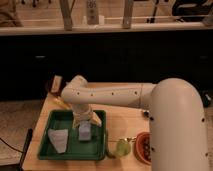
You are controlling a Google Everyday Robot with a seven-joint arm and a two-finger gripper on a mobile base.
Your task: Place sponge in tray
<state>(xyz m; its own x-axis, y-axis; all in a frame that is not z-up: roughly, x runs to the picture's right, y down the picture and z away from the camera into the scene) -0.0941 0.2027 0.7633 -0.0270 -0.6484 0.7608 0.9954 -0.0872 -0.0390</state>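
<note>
Camera view: a bulky white robot arm (150,100) is stretched over a pale wooden table (127,122). On it a green rectangular plastic tray (100,145) is set. Inside the tray, the gripper (83,121) is held over a grey-blue block-shaped sponge (85,132); the jaws are open. A whitish crumpled packet (58,139) is seen left of the sponge, a green pear (122,148) and a red round bowl (142,148) right of the tray.
</note>
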